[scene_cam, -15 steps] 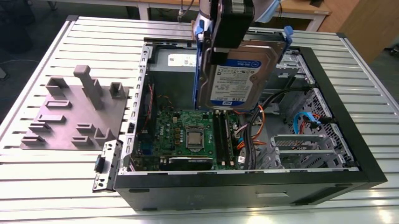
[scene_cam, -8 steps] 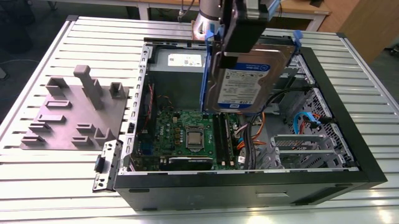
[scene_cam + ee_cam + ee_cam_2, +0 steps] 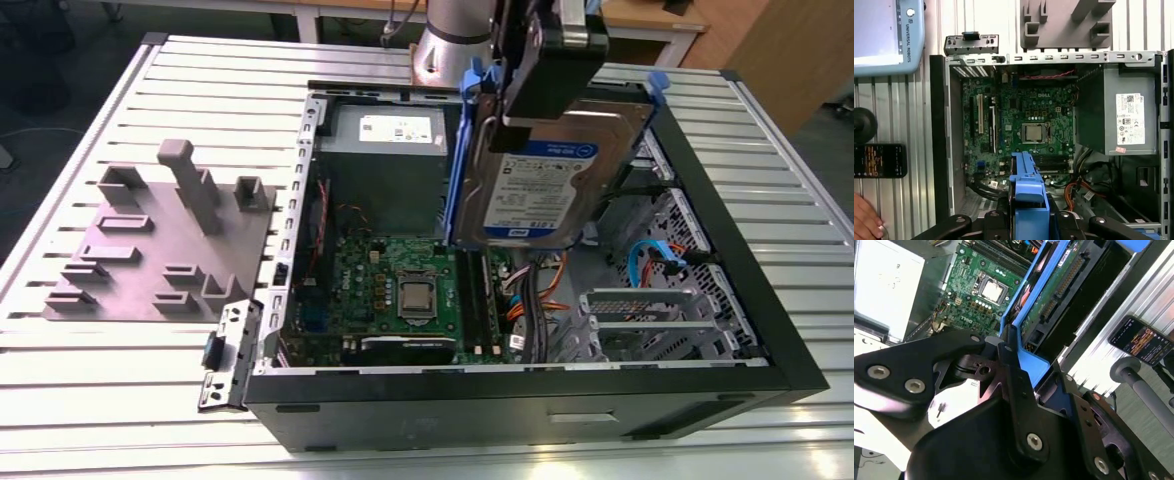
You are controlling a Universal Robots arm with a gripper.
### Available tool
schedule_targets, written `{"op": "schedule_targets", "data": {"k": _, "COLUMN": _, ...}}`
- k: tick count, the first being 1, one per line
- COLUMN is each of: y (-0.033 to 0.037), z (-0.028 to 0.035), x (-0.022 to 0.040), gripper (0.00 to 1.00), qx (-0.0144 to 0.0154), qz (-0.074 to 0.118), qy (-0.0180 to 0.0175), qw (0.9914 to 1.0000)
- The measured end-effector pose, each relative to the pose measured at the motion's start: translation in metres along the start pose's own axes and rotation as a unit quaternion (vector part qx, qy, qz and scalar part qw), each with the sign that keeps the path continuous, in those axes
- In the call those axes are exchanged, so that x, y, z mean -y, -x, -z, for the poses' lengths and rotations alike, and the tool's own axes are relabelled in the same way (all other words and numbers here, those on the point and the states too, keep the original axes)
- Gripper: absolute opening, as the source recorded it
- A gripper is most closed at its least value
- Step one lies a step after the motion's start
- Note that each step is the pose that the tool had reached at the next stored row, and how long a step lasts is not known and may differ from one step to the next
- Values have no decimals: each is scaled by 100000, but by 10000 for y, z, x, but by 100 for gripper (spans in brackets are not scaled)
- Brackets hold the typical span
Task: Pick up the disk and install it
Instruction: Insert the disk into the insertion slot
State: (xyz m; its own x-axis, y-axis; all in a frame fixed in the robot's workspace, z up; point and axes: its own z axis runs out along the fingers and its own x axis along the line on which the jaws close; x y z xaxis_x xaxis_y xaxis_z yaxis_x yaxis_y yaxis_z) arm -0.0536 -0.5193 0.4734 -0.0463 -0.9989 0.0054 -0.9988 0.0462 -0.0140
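We've got the claw (image 3: 523, 112) clamped on the disk (image 3: 550, 190) by its blue carrier (image 3: 462, 150), so it hangs roughly upright right under the claw, over the open PC case (image 3: 534, 395) below.

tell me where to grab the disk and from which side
Likely by the top end of the blue carrier frame, from above, as the gripper holds it now: the disk hangs roughly upright over the open computer case, and that end juts past the drive body.

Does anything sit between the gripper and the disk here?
Nothing: the gripper clamps the disk by its blue carrier frame directly, above the open case, in the exterior view.
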Motion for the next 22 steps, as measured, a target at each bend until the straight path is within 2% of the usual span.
{"op": "schedule_targets", "data": {"k": 9, "y": -63, "z": -12, "x": 44, "gripper": 37, "qx": -241, "qz": 0, "qy": -29, "qw": 100000}}
{"op": "schedule_targets", "data": {"k": 22, "y": -228, "z": -40, "x": 128, "gripper": 37, "qx": -368, "qz": 2, "qy": -36, "qw": 99999}}
